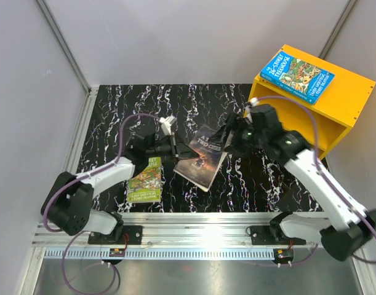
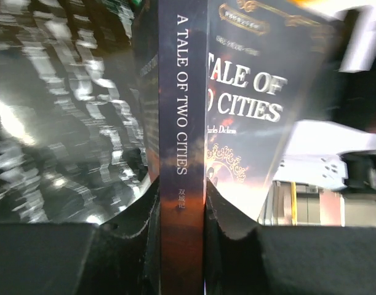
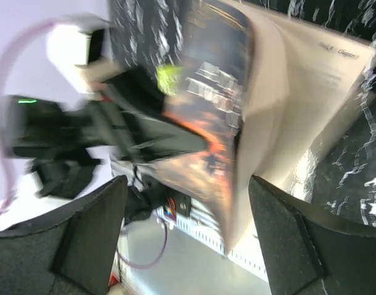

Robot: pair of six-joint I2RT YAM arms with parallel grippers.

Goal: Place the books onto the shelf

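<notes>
Risk 1, slip: We judge the main hazard to be the thin dark paperback (image 2: 183, 92), titled A Tale of Two Cities, sliding out of its grip. Only the spine is clamped, near 1 end, and the rest hangs free.
Risk 2, fanning: In the right wrist view the cover bows away from the page block. A splayed book could catch on a shelf edge at insertion.
Risk 3, collision: The 2 arms meet over the middle of the black white-veined tabletop (image 1: 114, 110). A sideways move by either could knock the book or the other arm.
Risk 4, reach: The bright yellow open-front shelf (image 1: 335, 107) stands at the far right, well apart from the left arm. We expect any carry by that arm to cross the right arm's space.
Left gripper (image 2: 183, 196): closed narrow on the spine of the dark paperback, 1 pad against each side.
Right gripper (image 3: 188, 184): jaws wide apart, straddling the book's free edge. We see no pad pressing it, so it holds nothing.
Dark paperback, position: tilted between the 2 grippers over the tabletop, not yet at the shelf. We cannot tell whether its lower corner touches the surface.
Other books: 1 green-covered paperback (image 1: 146, 179) lies flat on the tabletop beside the left arm. 1 blue-covered paperback (image 1: 296, 75) lies flat on the shelf's top.
</notes>
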